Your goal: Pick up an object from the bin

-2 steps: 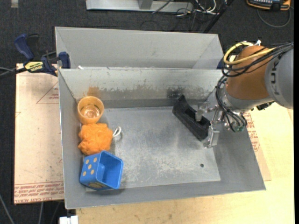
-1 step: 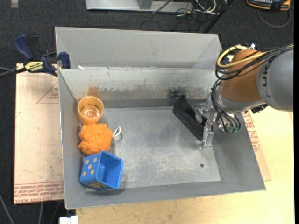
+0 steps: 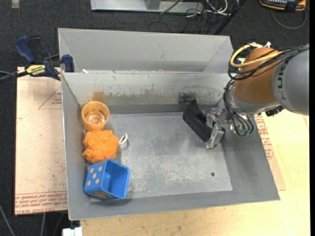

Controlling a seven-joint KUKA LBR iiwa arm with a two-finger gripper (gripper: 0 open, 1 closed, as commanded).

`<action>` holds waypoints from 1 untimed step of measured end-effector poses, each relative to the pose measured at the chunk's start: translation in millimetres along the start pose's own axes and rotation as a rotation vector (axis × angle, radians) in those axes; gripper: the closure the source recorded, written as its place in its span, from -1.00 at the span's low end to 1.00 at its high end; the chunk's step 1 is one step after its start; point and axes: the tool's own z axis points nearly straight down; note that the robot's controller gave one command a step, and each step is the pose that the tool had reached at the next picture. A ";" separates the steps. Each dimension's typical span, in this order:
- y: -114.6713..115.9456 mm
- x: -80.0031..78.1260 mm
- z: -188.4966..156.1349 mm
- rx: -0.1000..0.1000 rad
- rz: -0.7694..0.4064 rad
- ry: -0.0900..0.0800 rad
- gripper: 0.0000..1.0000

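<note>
My end effector [image 3: 215,135] low at right of bin [image 3: 162,168], just beside black oblong thing [image 3: 195,120] lying near far wall; contact unclear. How wide I'm open: cannot tell. No thing visibly gripped. Orange cup [image 3: 95,115], orange fluff [image 3: 100,146], blue box [image 3: 107,180] well apart, at left. Step, my guess: approach, grasp not yet made. Next needs: centre on black thing, straddle narrow side, close, lift clear of wall.

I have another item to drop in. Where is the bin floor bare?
The bin floor is bare across the middle and front right. Crowded: the left side, with orange cup, orange pouf and blue dice box, and back right, with the gripper by a black object.
</note>
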 end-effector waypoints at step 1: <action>0.2 -0.1 -0.2 0.000 -0.001 0.000 1.00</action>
